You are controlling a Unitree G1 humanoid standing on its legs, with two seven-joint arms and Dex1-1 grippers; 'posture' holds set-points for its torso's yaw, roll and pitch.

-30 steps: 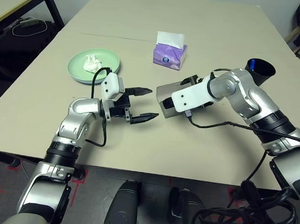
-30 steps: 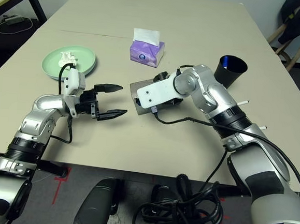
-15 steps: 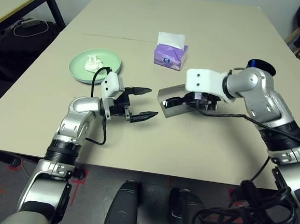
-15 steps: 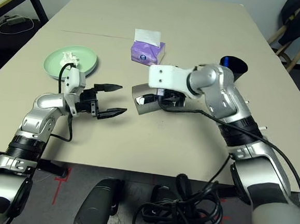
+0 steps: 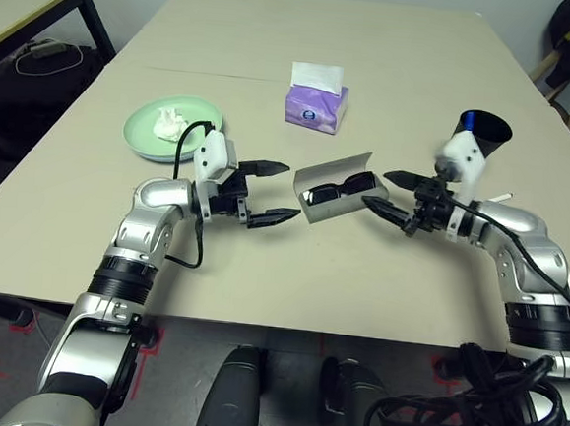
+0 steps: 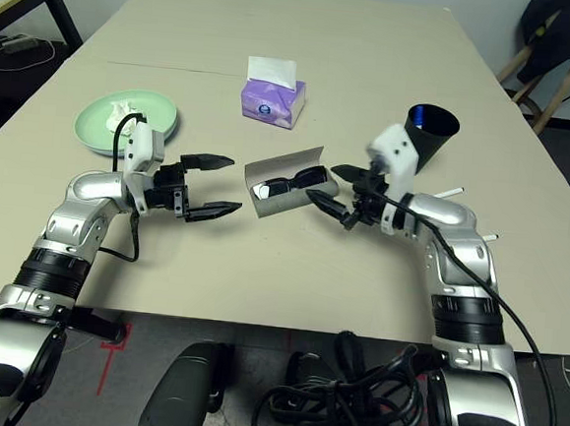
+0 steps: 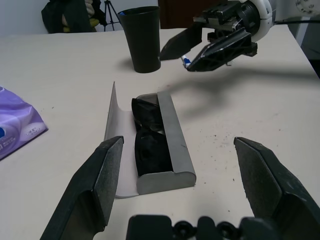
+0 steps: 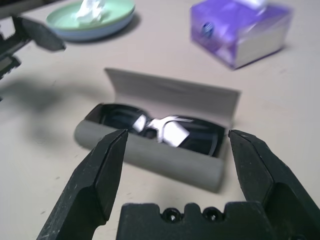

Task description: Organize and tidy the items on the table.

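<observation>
Right gripper [image 5: 387,192] has released the glasses case [image 5: 338,191], now open.

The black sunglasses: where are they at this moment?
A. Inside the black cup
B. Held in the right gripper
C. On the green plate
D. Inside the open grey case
D. The black sunglasses lie inside the grey case, whose lid stands open; both grippers, left and right, are open and apart from it.
</observation>
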